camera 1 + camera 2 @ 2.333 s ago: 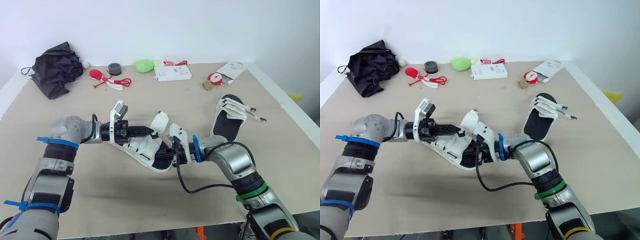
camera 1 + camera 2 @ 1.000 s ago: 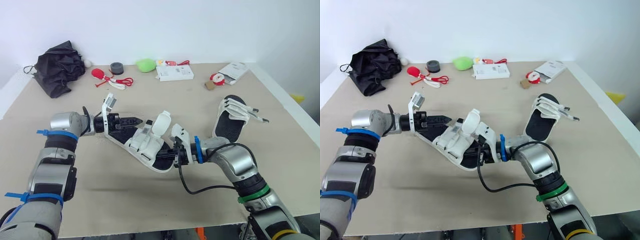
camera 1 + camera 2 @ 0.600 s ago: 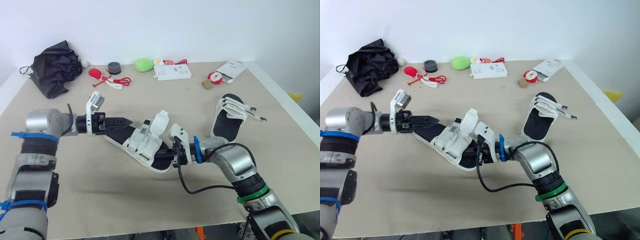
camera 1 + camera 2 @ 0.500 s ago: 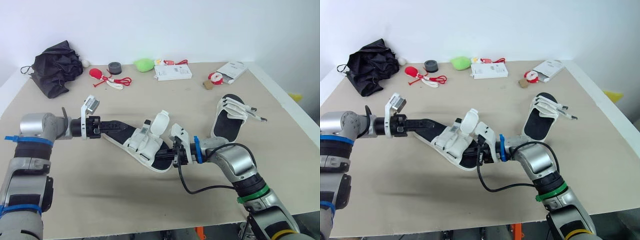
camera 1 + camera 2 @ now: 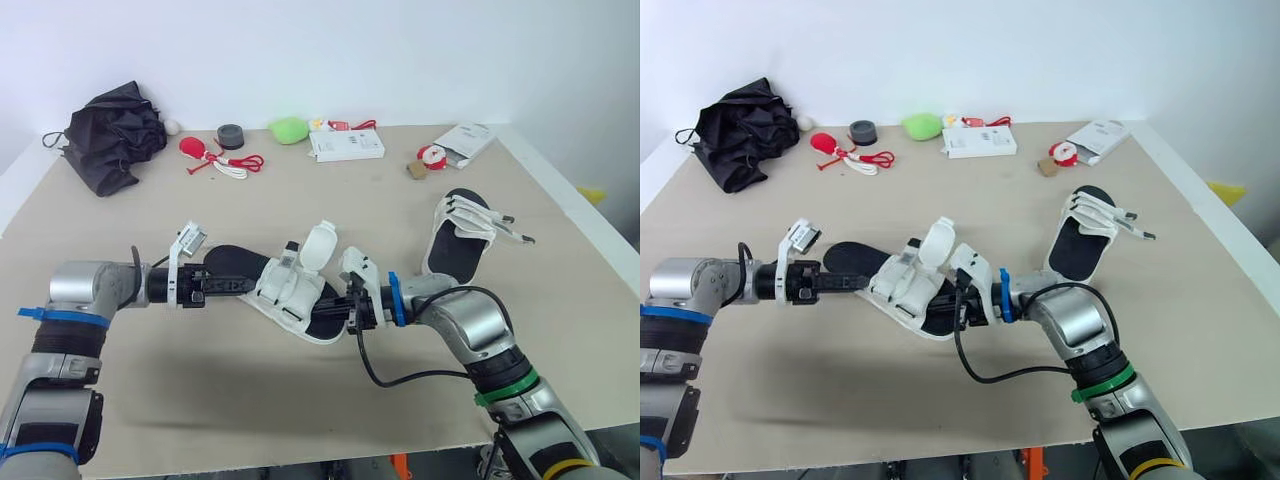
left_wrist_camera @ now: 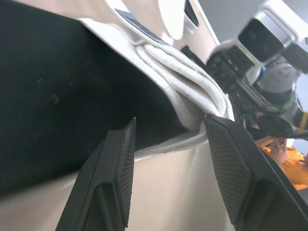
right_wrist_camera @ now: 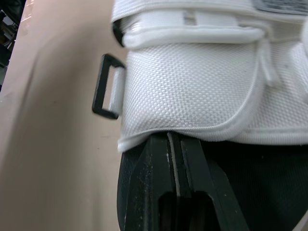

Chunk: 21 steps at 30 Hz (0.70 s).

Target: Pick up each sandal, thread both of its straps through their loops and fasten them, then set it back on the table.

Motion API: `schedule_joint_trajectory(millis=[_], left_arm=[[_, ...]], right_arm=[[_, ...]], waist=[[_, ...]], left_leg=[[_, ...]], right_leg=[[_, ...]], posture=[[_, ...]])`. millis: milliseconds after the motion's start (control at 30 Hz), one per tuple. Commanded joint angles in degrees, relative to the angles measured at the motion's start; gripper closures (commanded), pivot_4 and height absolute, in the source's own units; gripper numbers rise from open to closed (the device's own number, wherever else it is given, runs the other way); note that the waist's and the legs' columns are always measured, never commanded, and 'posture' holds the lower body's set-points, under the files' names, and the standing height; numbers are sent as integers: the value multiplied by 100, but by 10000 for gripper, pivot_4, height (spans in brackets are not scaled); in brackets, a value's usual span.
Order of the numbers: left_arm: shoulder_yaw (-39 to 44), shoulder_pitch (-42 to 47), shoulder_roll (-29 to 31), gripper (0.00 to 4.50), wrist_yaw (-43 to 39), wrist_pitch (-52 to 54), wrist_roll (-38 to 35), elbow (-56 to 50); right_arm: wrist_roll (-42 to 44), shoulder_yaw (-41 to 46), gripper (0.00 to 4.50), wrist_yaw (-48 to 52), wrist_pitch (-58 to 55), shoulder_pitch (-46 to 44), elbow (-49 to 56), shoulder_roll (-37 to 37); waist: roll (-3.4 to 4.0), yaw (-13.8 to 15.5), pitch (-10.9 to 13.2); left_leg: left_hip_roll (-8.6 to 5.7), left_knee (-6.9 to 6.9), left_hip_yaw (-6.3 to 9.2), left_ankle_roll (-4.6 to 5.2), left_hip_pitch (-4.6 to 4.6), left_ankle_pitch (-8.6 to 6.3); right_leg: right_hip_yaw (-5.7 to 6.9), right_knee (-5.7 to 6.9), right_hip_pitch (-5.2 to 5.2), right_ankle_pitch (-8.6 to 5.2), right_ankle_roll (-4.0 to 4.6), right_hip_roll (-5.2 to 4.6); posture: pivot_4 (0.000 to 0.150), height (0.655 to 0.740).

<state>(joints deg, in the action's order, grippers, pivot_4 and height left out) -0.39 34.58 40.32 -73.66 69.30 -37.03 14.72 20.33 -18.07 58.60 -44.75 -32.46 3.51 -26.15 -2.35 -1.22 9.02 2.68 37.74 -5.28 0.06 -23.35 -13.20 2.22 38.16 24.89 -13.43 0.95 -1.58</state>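
We are clamping our right gripper [image 5: 346, 312] tight on the near end of the white-strapped sandal with a black sole [image 5: 298, 294]. That sandal is lying slightly tilted in the middle of the beige table [image 5: 300, 400]. Our left gripper [image 5: 240, 285] is reaching in at the sandal's opposite end, jaws spread and gripping nothing. The second white sandal [image 5: 462, 235] is lying well apart, to the right.

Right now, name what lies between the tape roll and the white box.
A green object lies between the tape roll and the white box, as both eye views show.
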Motion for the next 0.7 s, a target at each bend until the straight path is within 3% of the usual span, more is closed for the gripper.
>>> schedule_joint_trajectory(millis=[33,367,700], left_arm=[[-38,-351,288,21563,-174,545,-527,-859],[122,-890,475,21563,247,525,-746,-1407],[-16,-167,1310,21563,-344,9,-551,-773]], right_arm=[[-66,-122,45000,1,-8,11,-112,-5],[-102,-196,45000,75,124,-125,-298,44],[-149,-313,45000,180,161,-162,-306,-48]], waist=[[0,-6,0],[0,1,0],[0,-1,0]], left_leg=[[0,0,0,1,0,-1],[6,-1,2,-1,4,4],[10,-1,3,-1,3,4]], right_leg=[[-1,0,0,0,0,0],[1,2,1,2,4,6],[2,1,3,2,7,14]], posture=[[1500,7400],[1500,7400],[1500,7400]])
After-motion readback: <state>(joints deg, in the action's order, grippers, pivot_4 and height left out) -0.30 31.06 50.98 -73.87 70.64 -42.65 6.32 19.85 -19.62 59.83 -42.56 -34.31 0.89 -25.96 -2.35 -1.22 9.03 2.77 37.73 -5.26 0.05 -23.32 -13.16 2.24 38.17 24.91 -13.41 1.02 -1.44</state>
